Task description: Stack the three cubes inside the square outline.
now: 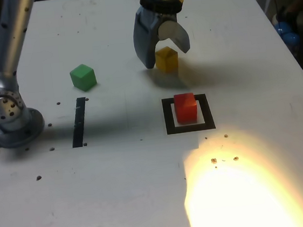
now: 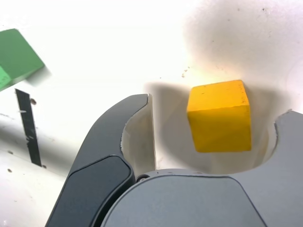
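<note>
My worry is the descent: if I come down off-centre, a jaw tip could land on the yellow cube (image 2: 220,118) or knock it askew on the counter (image 1: 120,176), and closing unevenly might twist it. A careless swing toward five o'clock in the exterior view could also bump the red cube (image 1: 186,109) inside the square outline (image 1: 209,119). The jaws stand wide apart, gripping nothing. In the wrist view the yellow cube shows between them; the green cube (image 1: 83,78) sits toward nine o'clock from it in the exterior view.
</note>
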Controlling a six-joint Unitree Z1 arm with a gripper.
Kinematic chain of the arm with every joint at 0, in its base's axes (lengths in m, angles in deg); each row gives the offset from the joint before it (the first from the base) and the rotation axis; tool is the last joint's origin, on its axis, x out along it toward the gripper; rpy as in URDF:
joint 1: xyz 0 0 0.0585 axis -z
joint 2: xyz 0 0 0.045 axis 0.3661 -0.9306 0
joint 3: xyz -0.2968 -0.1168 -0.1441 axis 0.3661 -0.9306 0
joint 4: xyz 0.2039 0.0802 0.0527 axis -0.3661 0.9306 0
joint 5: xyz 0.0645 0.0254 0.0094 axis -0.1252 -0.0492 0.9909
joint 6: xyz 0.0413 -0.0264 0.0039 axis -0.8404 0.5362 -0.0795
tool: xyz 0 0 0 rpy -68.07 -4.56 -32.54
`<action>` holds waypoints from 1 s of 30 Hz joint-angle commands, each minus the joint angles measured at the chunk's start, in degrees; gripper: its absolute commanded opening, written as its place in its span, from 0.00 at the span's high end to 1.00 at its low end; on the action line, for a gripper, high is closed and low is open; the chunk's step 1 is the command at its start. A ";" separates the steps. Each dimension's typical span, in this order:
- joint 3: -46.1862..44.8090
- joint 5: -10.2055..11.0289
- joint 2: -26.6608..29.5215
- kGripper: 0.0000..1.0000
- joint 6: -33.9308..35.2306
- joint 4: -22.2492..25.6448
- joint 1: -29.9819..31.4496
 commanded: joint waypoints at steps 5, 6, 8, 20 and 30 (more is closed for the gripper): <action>-0.14 0.41 -0.85 0.42 0.26 -1.99 -0.01; -0.35 0.58 -0.75 0.45 0.31 -2.56 -0.07; -0.81 0.91 -0.65 0.48 0.41 -3.68 -0.22; -1.97 0.90 -0.78 0.70 -1.17 -7.64 -0.84; -1.12 0.40 2.56 0.76 -2.02 -4.84 0.78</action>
